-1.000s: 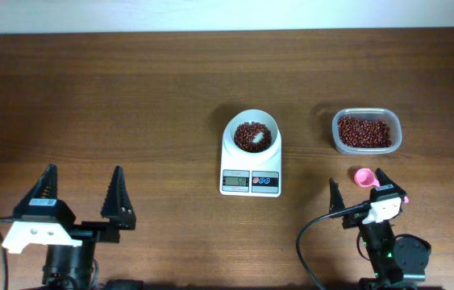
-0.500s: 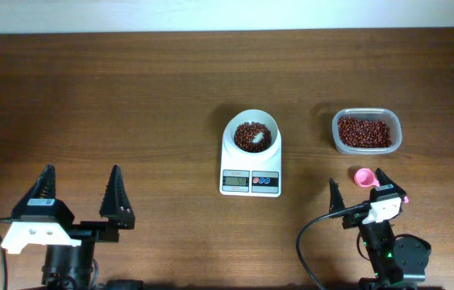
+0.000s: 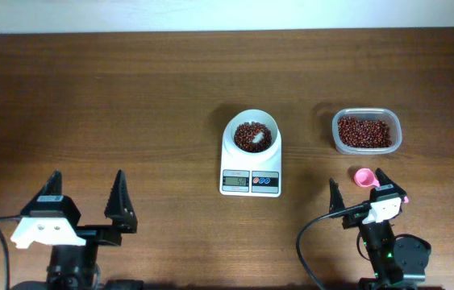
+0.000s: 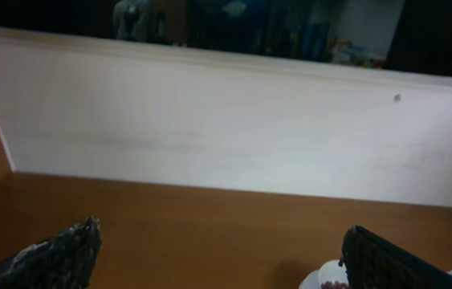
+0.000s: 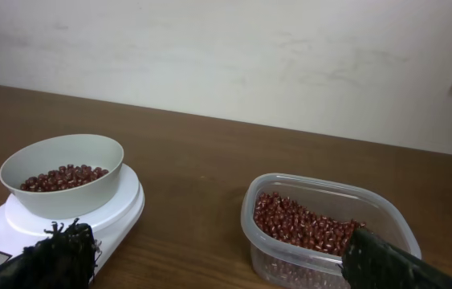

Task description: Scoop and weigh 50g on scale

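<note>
Small white scale (image 3: 250, 161) — its round bowl (image 3: 252, 117) holds dark red-brown beans (image 3: 252, 134).

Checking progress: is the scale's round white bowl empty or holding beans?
Holding beans: small dark red-brown beans lie in the round white bowl, well below its rim.

no legible text anywhere, scale (image 3: 250, 165) display (image 3: 235, 181) digits too small to read
</note>
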